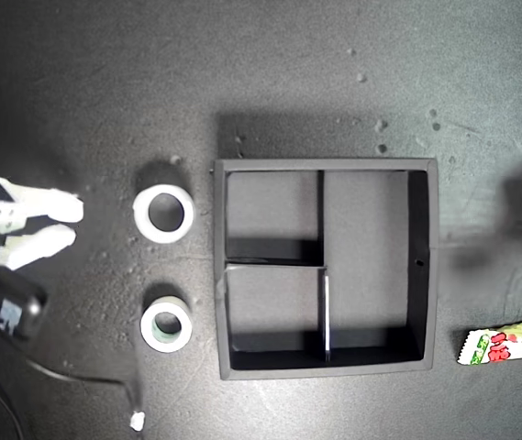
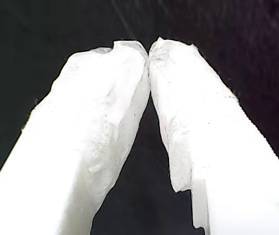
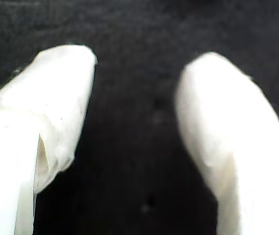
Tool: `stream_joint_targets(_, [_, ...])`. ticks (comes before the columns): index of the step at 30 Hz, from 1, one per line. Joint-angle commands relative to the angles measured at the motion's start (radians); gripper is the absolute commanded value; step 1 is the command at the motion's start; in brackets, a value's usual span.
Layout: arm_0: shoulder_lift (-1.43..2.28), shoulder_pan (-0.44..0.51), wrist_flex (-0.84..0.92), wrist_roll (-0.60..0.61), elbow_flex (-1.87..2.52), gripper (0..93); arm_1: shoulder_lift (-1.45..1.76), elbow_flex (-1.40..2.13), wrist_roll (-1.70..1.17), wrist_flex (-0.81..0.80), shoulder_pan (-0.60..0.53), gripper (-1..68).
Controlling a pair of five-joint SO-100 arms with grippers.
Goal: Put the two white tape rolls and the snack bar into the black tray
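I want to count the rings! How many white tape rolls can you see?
2. The wider tape roll and the smaller tape roll both lie on the table, outside the black tray, off its edge toward the exterior view's left. None looks hidden.

Arm [image 1: 8, 275]: white tape-wrapped tool fingers [image 1: 49, 207], black housing, thin black cable [image 1: 68, 376] trailing

We work on a dark grey table surface [image 1: 86, 82] (matte, with scattered pale specks). Directly on it sits the black tray [image 1: 327, 370], roughly central in the exterior view. Toward the exterior view's left of the tray lie the two white tape rolls, apart from each other: the wider roll [image 1: 163, 214] and the smaller roll [image 1: 167, 324] with a greenish-grey core. The snack bar [image 1: 508, 341] lies at the exterior view's right edge, partly cut off.
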Motion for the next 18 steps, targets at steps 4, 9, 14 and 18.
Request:
stream_joint_targets(4, [0.046, -0.015, -0.12, 0.227, -0.198, 22.4, 0.008, 0.012, -0.129, -0.152, -0.069, -0.2])
stream_joint_targets(9, [-0.202, 0.0, -0.107, 0.308, -0.351, 22.8, 0.008, 0.012, 0.006, -0.242, -0.044, -0.2])
stream_joint_targets(14, [-0.462, 0.048, -0.178, 0.371, -0.42, 22.5, 0.008, 0.012, 0.124, -0.153, 0.012, -0.2])
stream_joint_targets(18, [-0.583, 0.044, -0.27, 0.442, -0.437, 22.4, 0.008, 0.012, 0.216, -0.067, -0.006, -0.2])
